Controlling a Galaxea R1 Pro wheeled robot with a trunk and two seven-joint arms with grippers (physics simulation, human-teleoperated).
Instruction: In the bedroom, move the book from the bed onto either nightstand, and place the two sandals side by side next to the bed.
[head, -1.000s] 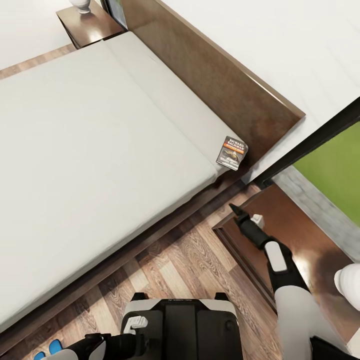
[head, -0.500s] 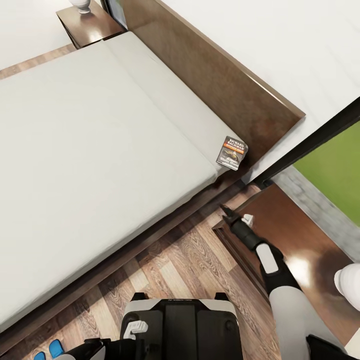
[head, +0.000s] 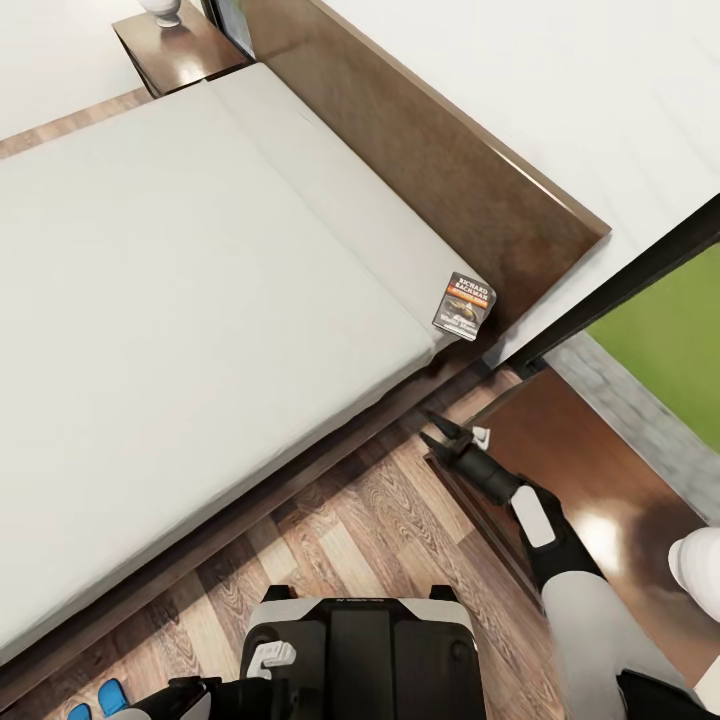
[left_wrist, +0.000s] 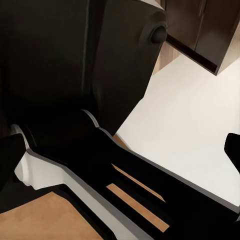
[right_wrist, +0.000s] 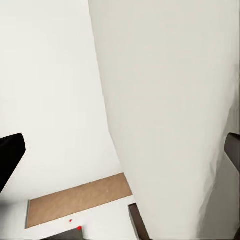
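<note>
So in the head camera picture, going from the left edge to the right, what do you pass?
Blue sandals → far nightstand → book → right gripper → near nightstand → grass outside the window.

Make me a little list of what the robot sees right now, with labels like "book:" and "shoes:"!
book: book lies flat on the mattress corner by the headboard
bed: bed otherwise bare
shoes: two blue sandals on the floor by the bed's near side
nightstand: nightstand beside the bed, another at the far side
right pincer: right pincer open, empty, above the near nightstand's corner, short of the book
left pincer: state unclear
</note>
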